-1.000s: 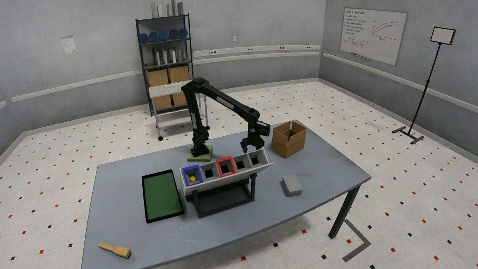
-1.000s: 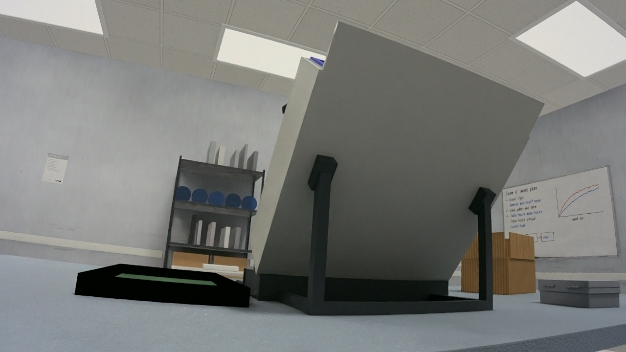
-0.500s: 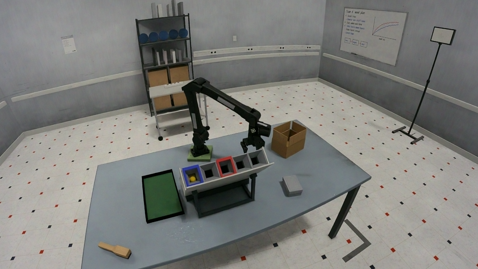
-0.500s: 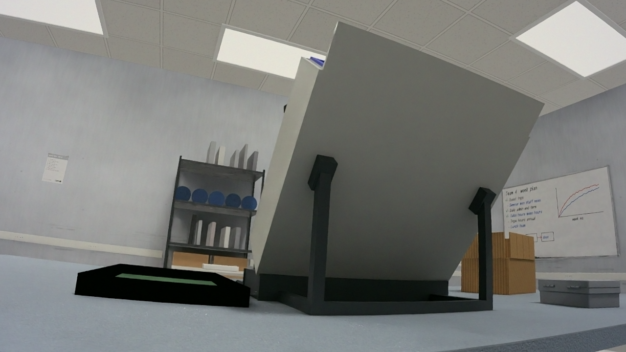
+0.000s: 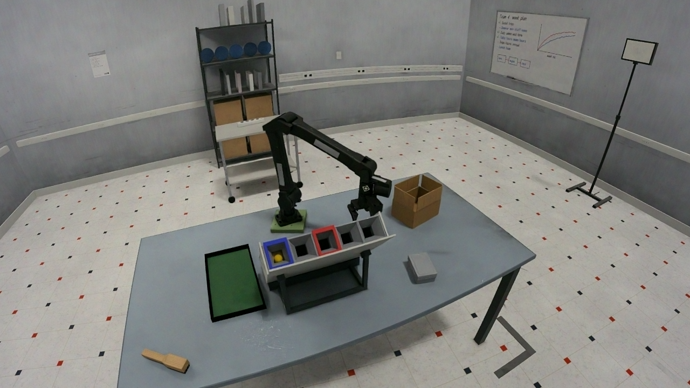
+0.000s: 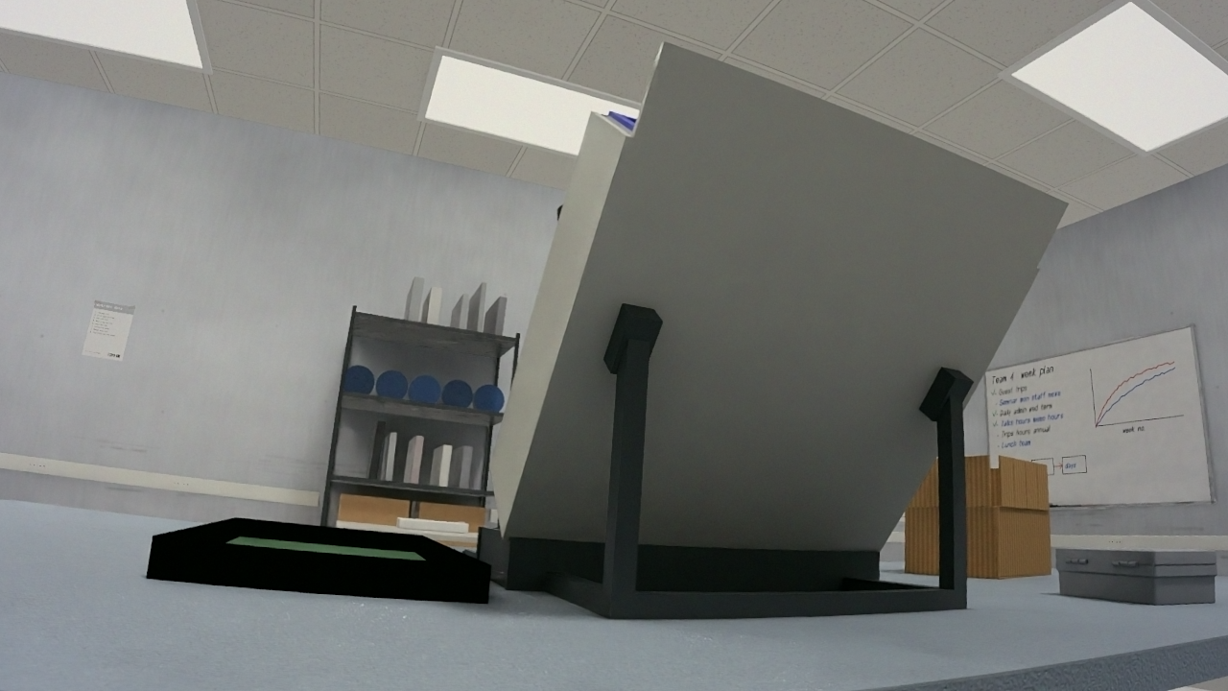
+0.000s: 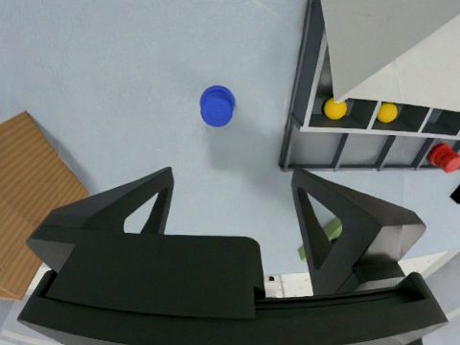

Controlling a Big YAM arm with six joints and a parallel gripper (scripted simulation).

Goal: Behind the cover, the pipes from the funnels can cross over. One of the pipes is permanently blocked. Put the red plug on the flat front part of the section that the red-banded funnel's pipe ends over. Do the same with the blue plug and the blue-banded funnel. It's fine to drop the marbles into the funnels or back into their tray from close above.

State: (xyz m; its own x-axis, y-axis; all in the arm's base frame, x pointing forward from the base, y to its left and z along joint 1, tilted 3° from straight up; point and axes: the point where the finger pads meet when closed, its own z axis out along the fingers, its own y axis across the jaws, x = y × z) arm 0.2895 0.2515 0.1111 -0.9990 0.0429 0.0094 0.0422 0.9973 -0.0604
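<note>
My gripper (image 5: 363, 208) hangs open and empty behind the right end of the funnel row. In the wrist view the blue plug (image 7: 217, 105) stands on the table ahead of my fingers, apart from them and left of the section rack (image 7: 364, 144). The red plug (image 7: 444, 157) sits on the flat front part of a section at the right edge. Two yellow marbles (image 7: 334, 108) (image 7: 386, 112) lie in the first two sections. The blue-banded funnel (image 5: 277, 250) holds a yellow marble (image 5: 278, 258). The red-banded funnel (image 5: 326, 240) looks empty.
A cardboard box (image 5: 416, 200) stands right of my gripper and shows in the wrist view (image 7: 29, 192). A green tray (image 5: 233, 281) lies left of the stand. A grey box (image 5: 421, 268) and a wooden brush (image 5: 165, 360) lie nearer the front. The grey cover (image 6: 755, 326) hides the pipes.
</note>
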